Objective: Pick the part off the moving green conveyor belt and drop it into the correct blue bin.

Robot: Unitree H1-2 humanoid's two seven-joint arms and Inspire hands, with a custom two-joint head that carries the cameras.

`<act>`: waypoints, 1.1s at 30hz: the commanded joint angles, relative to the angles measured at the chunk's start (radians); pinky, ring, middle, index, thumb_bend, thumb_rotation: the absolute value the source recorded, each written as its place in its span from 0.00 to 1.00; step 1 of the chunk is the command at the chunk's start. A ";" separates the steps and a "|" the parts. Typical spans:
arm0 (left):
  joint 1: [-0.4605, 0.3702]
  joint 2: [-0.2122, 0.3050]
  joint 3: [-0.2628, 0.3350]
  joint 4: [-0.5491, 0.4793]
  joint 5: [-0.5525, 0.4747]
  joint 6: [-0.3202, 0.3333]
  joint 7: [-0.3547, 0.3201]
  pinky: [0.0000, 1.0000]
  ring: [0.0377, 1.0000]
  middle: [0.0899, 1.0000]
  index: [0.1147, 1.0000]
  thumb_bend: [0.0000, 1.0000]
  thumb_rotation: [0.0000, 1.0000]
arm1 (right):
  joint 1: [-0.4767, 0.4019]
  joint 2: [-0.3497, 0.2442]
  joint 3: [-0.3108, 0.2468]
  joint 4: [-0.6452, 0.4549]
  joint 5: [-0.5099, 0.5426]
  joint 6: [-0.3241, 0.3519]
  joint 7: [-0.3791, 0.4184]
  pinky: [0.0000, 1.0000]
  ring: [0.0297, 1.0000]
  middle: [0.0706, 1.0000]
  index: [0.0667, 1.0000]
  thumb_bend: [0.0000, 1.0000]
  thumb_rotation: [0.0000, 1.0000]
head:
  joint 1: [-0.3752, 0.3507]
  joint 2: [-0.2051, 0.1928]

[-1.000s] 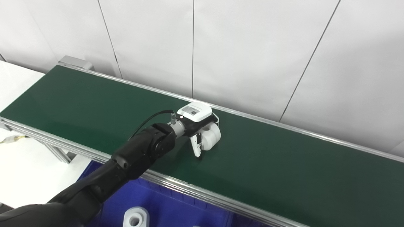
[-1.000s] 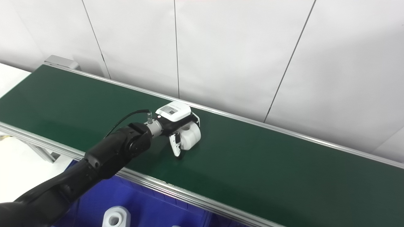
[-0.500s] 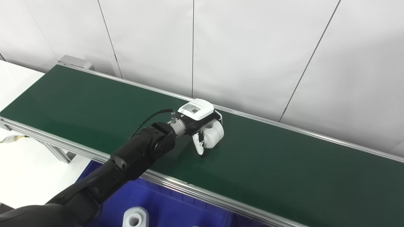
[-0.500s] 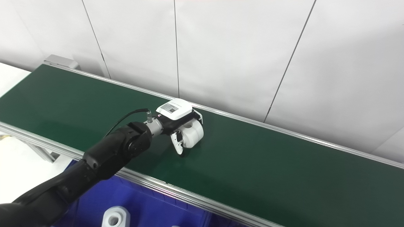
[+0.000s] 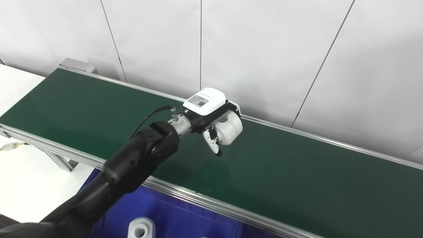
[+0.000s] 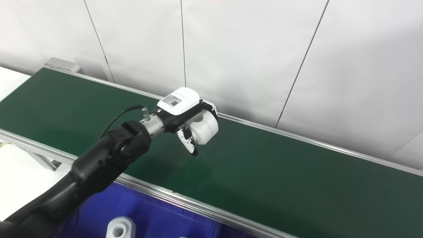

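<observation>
My left hand [image 5: 211,115] hangs above the middle of the green conveyor belt [image 5: 297,172], shut on a white cylindrical part [image 5: 229,129] with a hole in its top. The part is clear of the belt, and its shadow lies on the belt below. The same hand [image 6: 185,110] and part [image 6: 205,127] show in the right eye view. A blue bin [image 5: 172,215] sits below the belt's near rail, at the bottom of the picture. My right hand is not in view.
In the blue bin stands a white part [image 5: 141,228] with a hole. The belt's silver near rail [image 5: 205,201] runs between the hand and the bin. A white panelled wall [image 5: 264,49] stands right behind the belt. A white table [image 5: 19,178] lies at the left.
My left hand has lifted the white part up off the belt and a little to the right. The camera has barely shifted.
</observation>
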 commanded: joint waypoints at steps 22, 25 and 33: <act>0.317 -0.035 0.167 -0.545 -0.098 0.155 -0.190 0.37 0.40 0.47 0.43 0.50 0.00 | -0.020 -0.067 -0.013 -0.141 0.066 -0.001 0.019 0.89 0.91 0.90 0.92 0.97 0.93 | 0.179 0.223; 0.355 -0.047 0.167 -0.592 -0.085 0.172 -0.224 0.37 0.40 0.47 0.43 0.50 0.00 | -0.021 -0.077 -0.014 -0.177 0.073 0.025 0.018 0.88 0.91 0.90 0.91 0.97 0.93 | 0.205 0.239; 0.547 -0.129 0.157 -0.603 0.021 0.067 -0.155 0.40 0.42 0.45 0.42 0.50 0.00 | -0.021 -0.102 -0.020 -0.205 0.076 0.038 0.017 0.86 0.90 0.90 0.92 0.94 0.94 | 0.238 0.243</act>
